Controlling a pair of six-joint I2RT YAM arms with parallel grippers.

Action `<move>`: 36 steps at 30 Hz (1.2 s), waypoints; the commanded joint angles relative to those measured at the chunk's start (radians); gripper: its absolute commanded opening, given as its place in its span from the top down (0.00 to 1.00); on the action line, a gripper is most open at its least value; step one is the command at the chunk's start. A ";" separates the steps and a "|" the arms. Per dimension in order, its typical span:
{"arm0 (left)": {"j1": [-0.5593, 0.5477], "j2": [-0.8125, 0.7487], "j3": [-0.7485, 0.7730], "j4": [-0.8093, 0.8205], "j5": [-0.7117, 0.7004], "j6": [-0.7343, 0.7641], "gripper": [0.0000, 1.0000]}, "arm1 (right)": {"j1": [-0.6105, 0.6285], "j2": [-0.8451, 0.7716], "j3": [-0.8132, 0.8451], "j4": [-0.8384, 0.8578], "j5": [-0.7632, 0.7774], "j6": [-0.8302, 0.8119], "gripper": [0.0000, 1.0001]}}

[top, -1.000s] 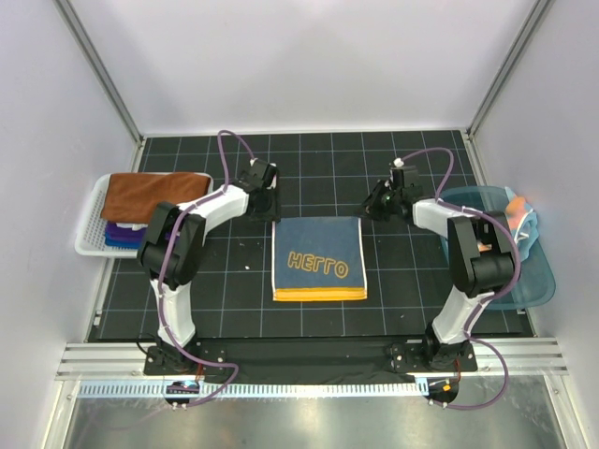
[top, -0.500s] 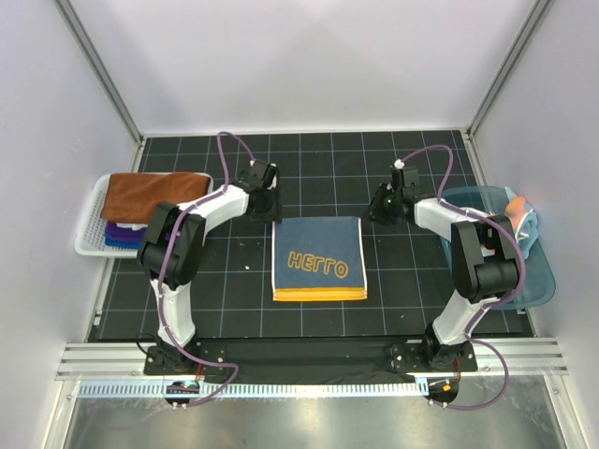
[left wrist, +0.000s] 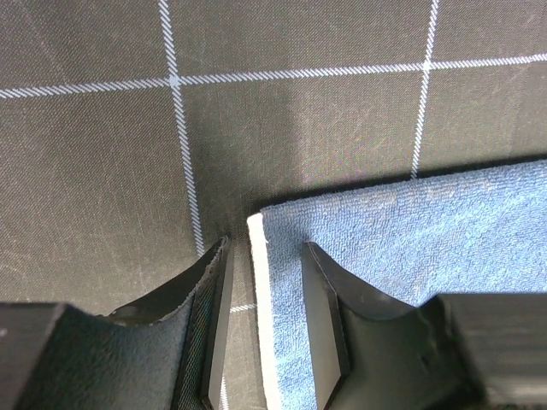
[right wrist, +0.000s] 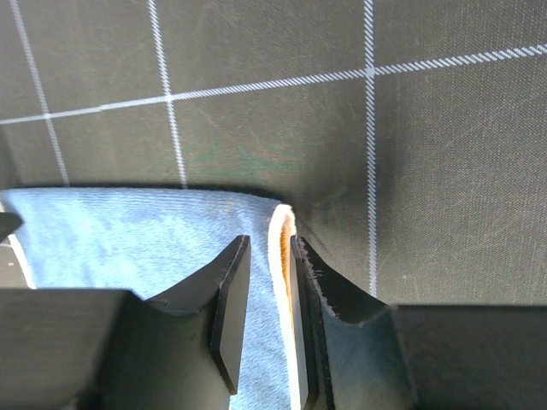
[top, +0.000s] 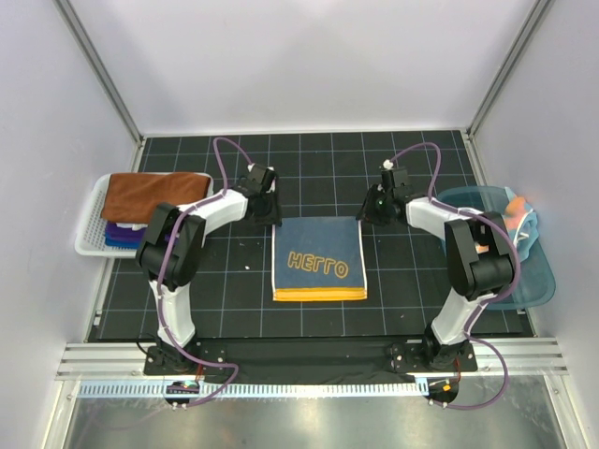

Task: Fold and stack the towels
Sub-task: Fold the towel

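At L, basket (top: 89, 245) holds brown towel (top: 154, 192); R tub (top: 533, 281), maybe orange cloth (top: 517, 201).

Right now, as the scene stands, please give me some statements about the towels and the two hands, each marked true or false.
1. The navy towel lies flat in the middle of the mat. True.
2. The rust-brown towel lies on the mat. False: it lies on top of the pile in the white basket.
3. The left hand and the right hand are at the navy towel's two far corners. True.
4. The left hand lifts the navy towel. False: its jaws stand apart astride the edge, and the towel lies flat.
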 commanded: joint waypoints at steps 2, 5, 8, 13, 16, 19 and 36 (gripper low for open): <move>0.005 -0.015 -0.020 0.021 0.006 -0.013 0.59 | 0.010 0.017 0.035 0.013 0.049 -0.036 0.67; 0.006 -0.010 -0.015 0.024 0.007 -0.015 0.60 | 0.008 0.032 0.046 0.013 0.049 -0.044 0.66; 0.006 -0.004 -0.008 0.024 0.004 -0.016 0.60 | 0.014 0.050 0.061 0.007 0.053 -0.051 0.65; 0.006 0.007 -0.003 0.024 0.006 -0.022 0.61 | 0.034 0.064 0.075 0.001 0.081 -0.060 0.65; 0.005 0.011 -0.008 0.029 0.003 -0.027 0.61 | 0.044 0.067 0.075 0.009 0.087 -0.060 0.65; 0.003 0.014 -0.014 0.037 0.008 -0.030 0.62 | 0.050 0.075 0.078 0.006 0.093 -0.062 0.65; 0.003 0.037 -0.017 0.050 0.018 -0.032 0.69 | 0.050 0.109 0.074 0.009 0.109 -0.067 0.65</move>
